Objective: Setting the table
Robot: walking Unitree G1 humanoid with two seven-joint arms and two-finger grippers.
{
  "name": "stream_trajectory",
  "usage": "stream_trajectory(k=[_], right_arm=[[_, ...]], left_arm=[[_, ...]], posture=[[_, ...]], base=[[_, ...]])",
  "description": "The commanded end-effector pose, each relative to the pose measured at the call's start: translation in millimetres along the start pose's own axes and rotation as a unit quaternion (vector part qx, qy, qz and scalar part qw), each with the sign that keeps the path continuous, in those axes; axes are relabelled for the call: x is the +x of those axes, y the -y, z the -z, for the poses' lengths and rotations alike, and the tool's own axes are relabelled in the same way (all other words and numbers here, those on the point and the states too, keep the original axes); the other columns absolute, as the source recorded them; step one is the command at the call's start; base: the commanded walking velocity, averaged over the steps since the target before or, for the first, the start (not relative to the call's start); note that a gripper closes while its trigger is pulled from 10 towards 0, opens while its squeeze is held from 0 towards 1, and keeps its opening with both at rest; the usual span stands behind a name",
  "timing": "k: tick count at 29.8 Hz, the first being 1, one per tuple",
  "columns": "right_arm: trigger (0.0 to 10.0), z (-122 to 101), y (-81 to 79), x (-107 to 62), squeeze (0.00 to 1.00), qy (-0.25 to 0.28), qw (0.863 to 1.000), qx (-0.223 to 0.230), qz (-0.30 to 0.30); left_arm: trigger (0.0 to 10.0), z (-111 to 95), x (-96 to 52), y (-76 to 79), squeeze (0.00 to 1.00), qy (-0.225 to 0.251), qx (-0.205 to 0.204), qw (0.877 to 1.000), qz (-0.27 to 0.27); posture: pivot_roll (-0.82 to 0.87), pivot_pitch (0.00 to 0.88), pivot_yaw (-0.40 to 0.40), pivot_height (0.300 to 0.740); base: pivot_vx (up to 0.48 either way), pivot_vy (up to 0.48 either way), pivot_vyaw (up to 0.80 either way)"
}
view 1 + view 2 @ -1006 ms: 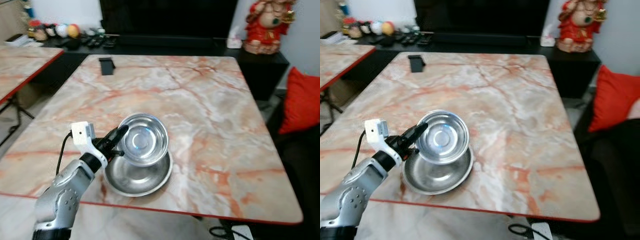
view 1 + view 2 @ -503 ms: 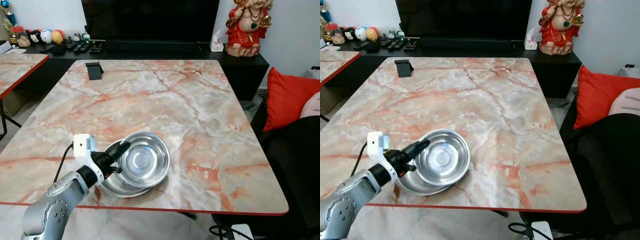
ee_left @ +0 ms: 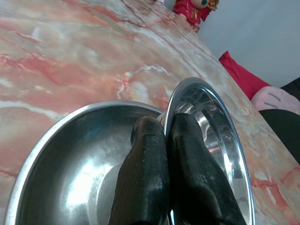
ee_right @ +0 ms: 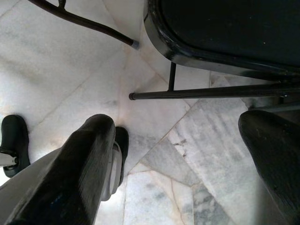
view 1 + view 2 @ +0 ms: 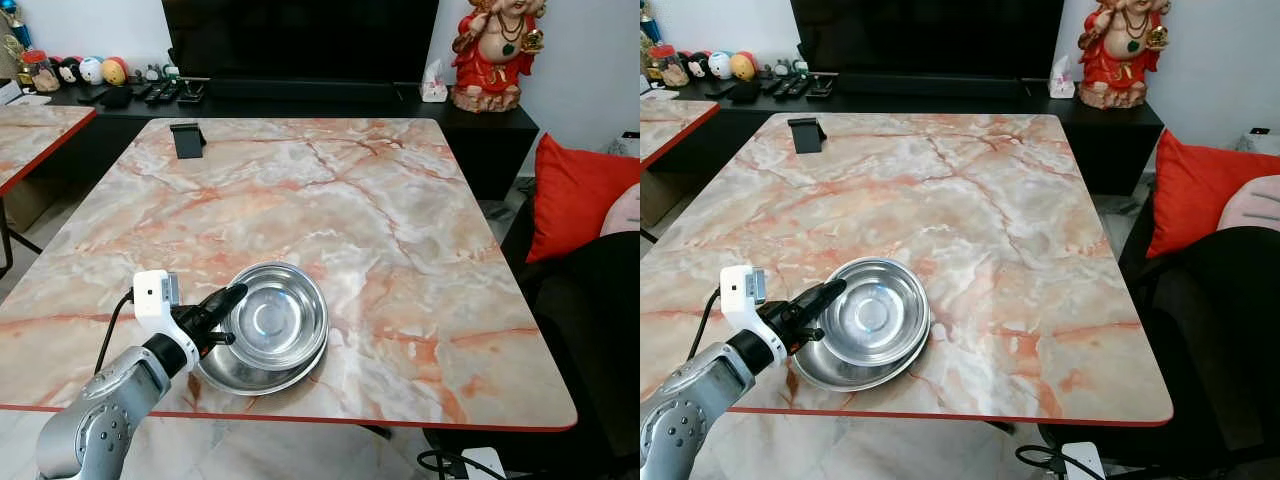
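Now, left jaws: pinching top bowl rim.
Tip: lift straight up, clear of bottom bowl.
Right jaws: spread, idle.

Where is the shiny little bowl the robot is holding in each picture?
Left eye view: small bowl near the table's front edge, left of centre.
Right eye view: front left, shifted further left.
Left wrist view: tilted, its rim pinched by the left tool.
Right wrist view: floor and chair legs instead.
Shared landmark: the larger bowl beneath it.
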State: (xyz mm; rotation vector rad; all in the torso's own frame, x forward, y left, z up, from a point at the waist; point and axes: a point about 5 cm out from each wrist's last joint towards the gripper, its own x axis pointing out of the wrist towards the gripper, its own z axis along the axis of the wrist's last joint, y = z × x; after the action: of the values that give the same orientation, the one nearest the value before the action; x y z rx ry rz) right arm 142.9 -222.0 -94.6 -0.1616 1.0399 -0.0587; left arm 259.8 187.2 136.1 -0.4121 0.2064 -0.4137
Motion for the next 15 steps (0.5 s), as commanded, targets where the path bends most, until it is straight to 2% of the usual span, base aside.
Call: stream_trajectory(k=[1, 12, 13, 14, 15], right_arm=[[10.0, -2.4, 0.8, 0.4, 0.00, 0.002, 1.000, -0.006, -0.001], [10.0, -2.9, 0.4, 0.5, 0.00, 0.002, 1.000, -0.007, -0.003], [10.0, -2.9, 0.4, 0.5, 0.00, 0.002, 1.000, -0.007, -0.003], [10.0, -2.8, 0.4, 0.5, 0.00, 0.002, 1.000, -0.007, -0.003], [10.0, -2.8, 0.4, 0.5, 0.00, 0.002, 1.000, -0.007, -0.003]], left_arm=[[10.0, -3.5, -3.7, -3.3, 0.00, 0.002, 0.005, 1.000, -0.015], [10.0, -2.0, -6.1, -5.4, 0.00, -0.002, 0.002, 1.000, -0.024], [10.0, -1.9, -6.0, -5.5, 0.18, -0.002, 0.002, 1.000, -0.025], [10.0, -1.8, -6.1, -6.0, 0.78, -0.005, 0.007, 1.000, -0.028], [10.0, -1.8, -6.1, -6.0, 0.78, -0.005, 0.007, 1.000, -0.028]], posture=[[-0.03, 0.000, -0.001, 0.732], [-0.02, 0.000, -0.002, 0.732], [-0.02, 0.000, -0.002, 0.732], [-0.02, 0.000, -0.002, 0.732], [-0.02, 0.000, -0.002, 0.732]], base=[[0.000, 0.000, 0.00], [0.000, 0.000, 0.00], [0.000, 0.000, 0.00], [0.000, 0.000, 0.00], [0.000, 0.000, 0.00]])
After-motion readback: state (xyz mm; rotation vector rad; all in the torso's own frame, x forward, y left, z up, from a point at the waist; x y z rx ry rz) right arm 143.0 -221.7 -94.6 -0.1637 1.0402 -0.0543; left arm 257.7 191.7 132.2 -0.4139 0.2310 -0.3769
